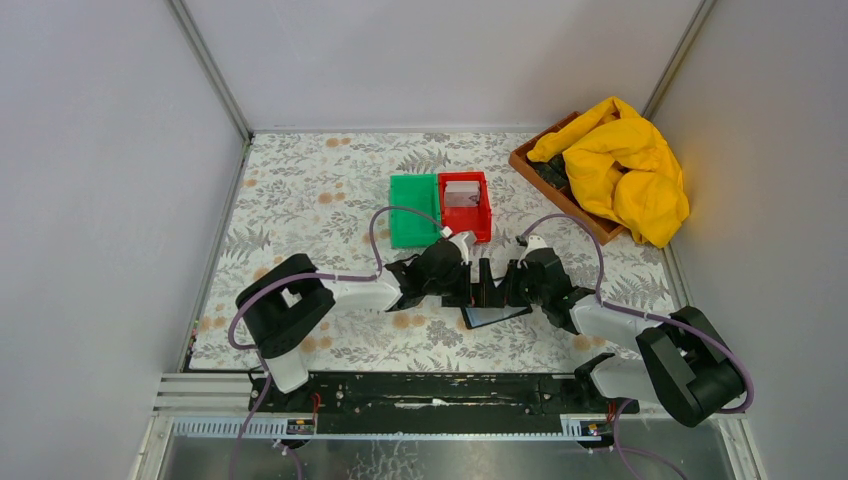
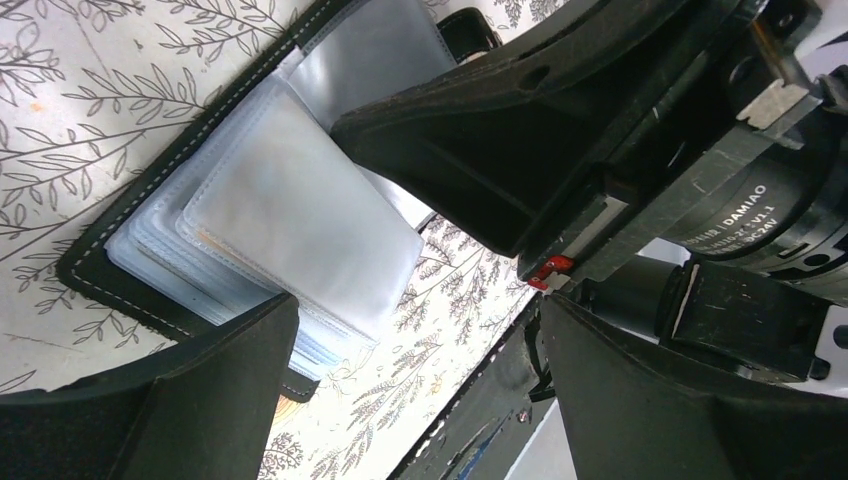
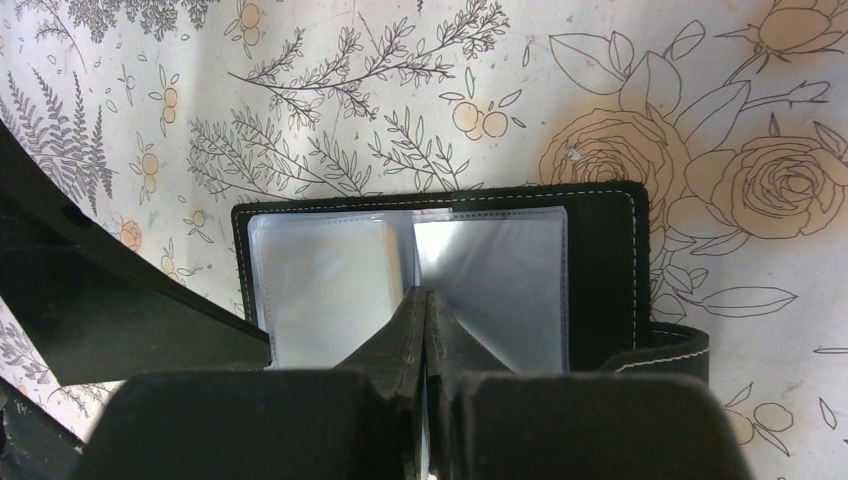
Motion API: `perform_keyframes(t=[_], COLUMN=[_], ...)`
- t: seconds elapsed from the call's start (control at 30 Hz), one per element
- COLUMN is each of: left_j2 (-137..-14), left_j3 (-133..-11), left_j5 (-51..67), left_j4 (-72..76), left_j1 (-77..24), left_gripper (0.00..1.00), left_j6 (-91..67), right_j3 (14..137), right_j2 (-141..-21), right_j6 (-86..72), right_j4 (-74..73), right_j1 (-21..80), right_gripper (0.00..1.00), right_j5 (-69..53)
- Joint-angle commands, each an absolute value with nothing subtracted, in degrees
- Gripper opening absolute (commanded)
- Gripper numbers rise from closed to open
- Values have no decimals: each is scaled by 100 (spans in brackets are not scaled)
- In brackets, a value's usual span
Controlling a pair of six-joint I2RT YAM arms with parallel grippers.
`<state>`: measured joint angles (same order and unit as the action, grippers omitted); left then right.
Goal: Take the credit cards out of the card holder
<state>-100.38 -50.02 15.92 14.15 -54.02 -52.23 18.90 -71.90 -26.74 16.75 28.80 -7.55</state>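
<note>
The black card holder [image 1: 497, 316] lies open on the floral table between both arms. Its glossy sleeves show in the right wrist view [image 3: 600, 270] and in the left wrist view [image 2: 90, 270]. My right gripper [image 3: 425, 300] is shut, pinching one thin sleeve upright at the spine; it also shows in the top view [image 1: 503, 288]. A pale card [image 3: 325, 290] sits in the left sleeve, also seen in the left wrist view [image 2: 300, 215]. My left gripper [image 2: 420, 400] is wide open and empty, its left finger [image 2: 200, 400] next to the sleeve stack; in the top view it [image 1: 470, 288] faces the right gripper.
A red bin [image 1: 484, 218] holding a grey-white card [image 1: 461, 193] and a green bin [image 1: 414, 212] stand just behind the grippers. A wooden tray [image 1: 535, 168] with a yellow cloth [image 1: 625, 165] is at the back right. White walls enclose the table.
</note>
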Motion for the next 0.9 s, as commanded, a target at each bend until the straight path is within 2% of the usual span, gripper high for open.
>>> perform_keyframes(t=[0.0, 0.5, 0.87], left_j2=[-10093, -10248, -10592], left_j3=[-5375, -5704, -5945], left_j5=[1626, 1610, 1676], left_j4=[2250, 2136, 2175], left_j1=[-5443, -5447, -5447], left_gripper=[98, 98, 98], left_j6=[-5273, -5204, -5188], right_j3=[2057, 2020, 1851], right_j2=[-7208, -7080, -6396], right_j6=[-2741, -2781, -2865], right_j4=[1846, 1840, 1644], right_j1=[2949, 2948, 2949], right_gripper=[0, 0, 0], right_j5=[-1156, -1052, -165])
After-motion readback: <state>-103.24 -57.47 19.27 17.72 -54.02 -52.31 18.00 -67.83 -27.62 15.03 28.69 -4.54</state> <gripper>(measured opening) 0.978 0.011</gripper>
